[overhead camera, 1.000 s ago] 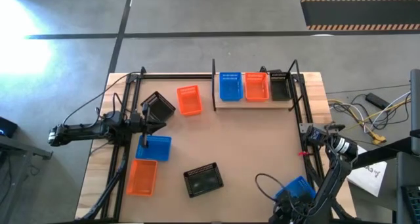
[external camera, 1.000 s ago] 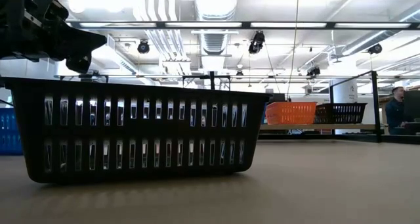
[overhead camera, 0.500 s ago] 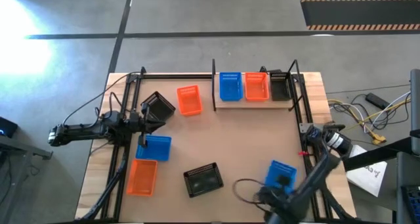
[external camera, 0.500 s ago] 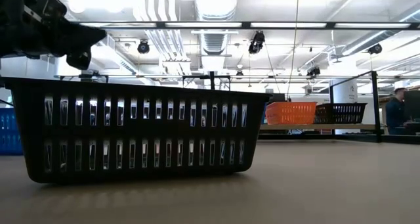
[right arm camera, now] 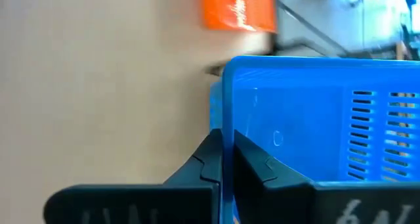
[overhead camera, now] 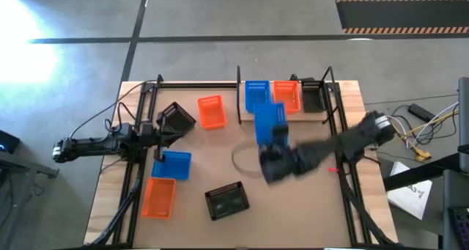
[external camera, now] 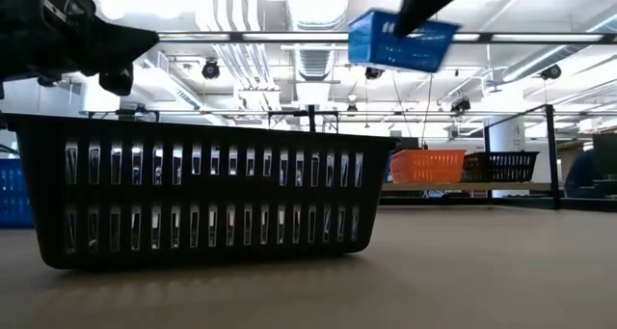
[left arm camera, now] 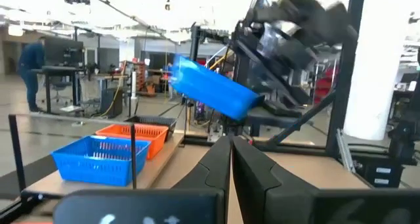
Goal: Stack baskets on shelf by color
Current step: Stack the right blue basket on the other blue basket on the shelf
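Observation:
My right gripper (overhead camera: 274, 146) is shut on a blue basket (overhead camera: 268, 122), held high over the table just in front of the shelf (overhead camera: 287, 112). In the low view this basket (external camera: 400, 40) hangs tilted near the ceiling lights. On the shelf sit a blue basket (overhead camera: 256, 93), an orange basket (overhead camera: 287, 96) and a black basket (overhead camera: 313, 97), each on its base. My left gripper (overhead camera: 163, 130) stands shut beside a black basket (overhead camera: 177, 118) at the far left. Its wrist view shows nothing between the fingers (left arm camera: 216, 161). My right gripper pinches one end wall of the blue basket at its rim (right arm camera: 224, 129), one finger inside (right arm camera: 256, 166) and one outside (right arm camera: 209, 161). It comes from the table's near right side. The basket is lifted clear of the table and tilted.
Loose on the table are an orange basket (overhead camera: 211, 111), a blue basket (overhead camera: 174, 165), an orange basket (overhead camera: 158, 198) and a black basket (overhead camera: 226, 201). The last one fills the low view (external camera: 202, 194). Black frame rails (overhead camera: 333, 118) run along the table's sides.
My right gripper has shut on the blue basket at the table's near right corner. It has lifted the basket clear and swung it up, toward the far edge and the left, to just in front of the shelf. The basket has tipped on the way.

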`<action>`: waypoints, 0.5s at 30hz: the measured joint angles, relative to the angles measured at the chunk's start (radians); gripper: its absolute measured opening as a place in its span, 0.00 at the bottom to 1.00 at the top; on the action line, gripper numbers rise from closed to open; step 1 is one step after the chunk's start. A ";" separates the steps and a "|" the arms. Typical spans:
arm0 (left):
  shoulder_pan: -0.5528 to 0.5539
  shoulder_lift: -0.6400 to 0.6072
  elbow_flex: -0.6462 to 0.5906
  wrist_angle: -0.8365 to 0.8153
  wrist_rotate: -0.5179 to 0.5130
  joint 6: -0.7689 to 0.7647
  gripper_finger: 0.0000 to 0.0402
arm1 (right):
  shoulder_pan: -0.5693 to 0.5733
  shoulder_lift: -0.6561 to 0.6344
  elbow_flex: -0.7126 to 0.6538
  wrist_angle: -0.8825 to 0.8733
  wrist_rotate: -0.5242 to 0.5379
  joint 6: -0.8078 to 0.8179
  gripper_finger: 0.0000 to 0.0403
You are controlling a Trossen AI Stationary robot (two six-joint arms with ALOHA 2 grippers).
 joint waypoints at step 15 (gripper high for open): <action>0.000 0.102 0.000 0.095 -0.019 0.088 0.00 | -0.699 -0.021 -0.081 0.419 -0.550 -0.535 0.02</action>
